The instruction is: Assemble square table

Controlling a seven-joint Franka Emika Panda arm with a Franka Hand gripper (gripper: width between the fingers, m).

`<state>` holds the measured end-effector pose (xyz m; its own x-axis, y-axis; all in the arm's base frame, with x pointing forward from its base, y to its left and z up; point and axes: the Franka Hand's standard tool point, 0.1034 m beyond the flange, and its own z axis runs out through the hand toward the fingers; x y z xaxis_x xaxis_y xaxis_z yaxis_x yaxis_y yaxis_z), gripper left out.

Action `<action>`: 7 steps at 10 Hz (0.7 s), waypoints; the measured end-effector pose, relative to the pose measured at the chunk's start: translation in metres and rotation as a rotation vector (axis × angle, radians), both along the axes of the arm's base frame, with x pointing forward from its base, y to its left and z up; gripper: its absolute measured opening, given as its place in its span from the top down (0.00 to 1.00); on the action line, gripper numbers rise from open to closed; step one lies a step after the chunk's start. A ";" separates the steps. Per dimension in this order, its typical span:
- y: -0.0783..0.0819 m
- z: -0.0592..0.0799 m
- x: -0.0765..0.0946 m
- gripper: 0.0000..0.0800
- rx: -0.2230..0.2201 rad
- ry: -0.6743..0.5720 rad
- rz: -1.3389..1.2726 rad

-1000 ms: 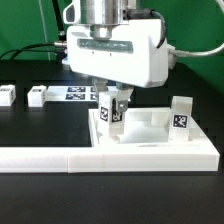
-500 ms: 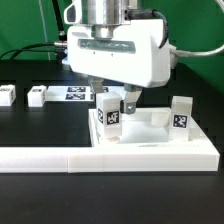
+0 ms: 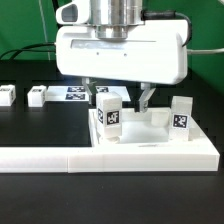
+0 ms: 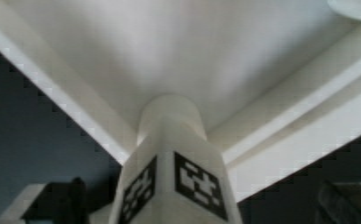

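The square table's white slab point(image 3: 152, 130) lies against the long white barrier. Two tagged white legs stand upright on it, one at the corner on the exterior view's left point(image 3: 110, 114) and one on the right point(image 3: 181, 113). My gripper point(image 3: 120, 99) hangs just above the left leg, open, with a finger on each side and nothing held. In the wrist view that leg point(image 4: 173, 170) rises close up between the dark fingertips point(image 4: 61, 200), with the slab's surface point(image 4: 195, 60) behind it. Two more legs point(image 3: 8, 95) point(image 3: 38, 95) lie loose at the far left.
The long white L-shaped barrier point(image 3: 90, 156) runs along the front of the black table. The marker board point(image 3: 77, 93) lies flat behind the slab, next to the loose legs. A green backdrop and cables stand behind the arm.
The gripper was shut on the left leg a second ago. It has opened wide and let go of the leg; the leg stays upright on the slab.
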<state>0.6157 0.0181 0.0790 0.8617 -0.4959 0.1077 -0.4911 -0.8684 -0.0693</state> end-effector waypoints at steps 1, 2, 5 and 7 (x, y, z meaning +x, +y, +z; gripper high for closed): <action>0.000 0.000 0.000 0.19 -0.008 0.000 0.059; -0.002 0.000 0.000 0.19 -0.020 -0.001 0.148; -0.007 0.000 0.000 0.19 -0.047 -0.001 0.335; -0.011 0.000 0.000 0.19 -0.074 -0.001 0.508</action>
